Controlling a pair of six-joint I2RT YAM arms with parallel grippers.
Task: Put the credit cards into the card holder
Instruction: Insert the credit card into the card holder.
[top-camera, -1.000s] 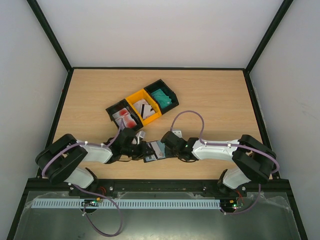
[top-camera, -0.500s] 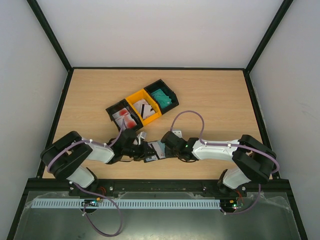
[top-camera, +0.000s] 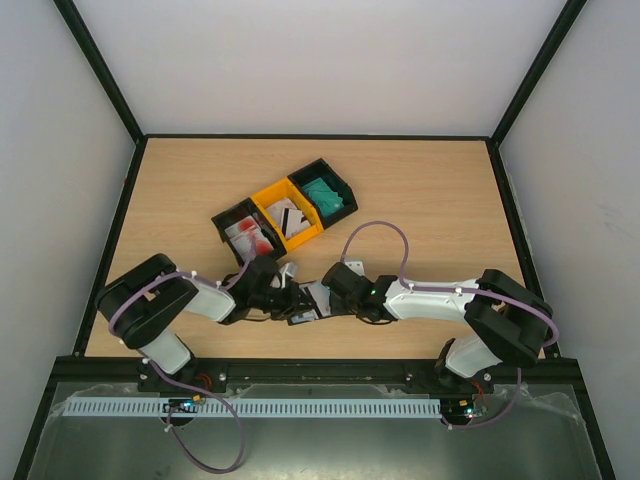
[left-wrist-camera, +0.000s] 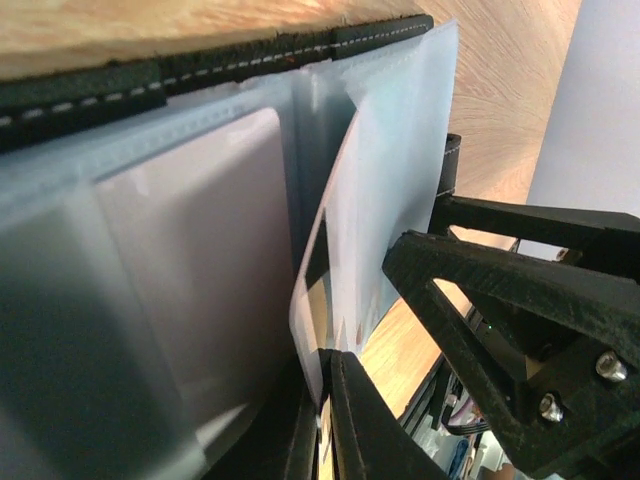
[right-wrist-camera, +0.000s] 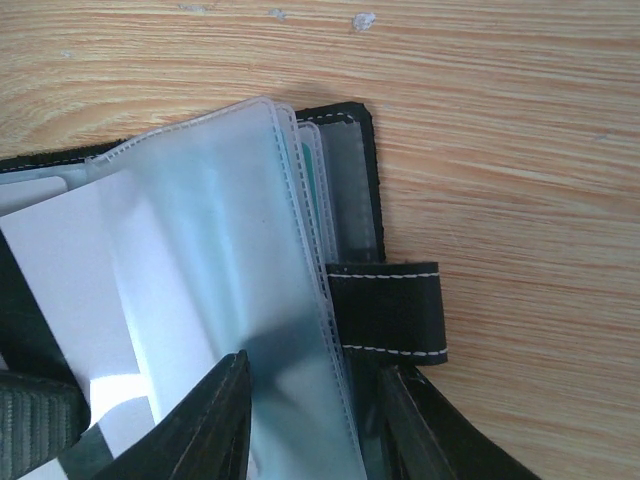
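Right now your left gripper pinches narrowly on a white card partly in a clear sleeve of the open card holder at six o'clock, your right gripper sits half-open astride it, and bins of credit cards stand near at eleven o'clock.

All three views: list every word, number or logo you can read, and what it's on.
None readable.
The credit cards in the top view are too small to make out.
The white card in the card holder shows a black stripe.
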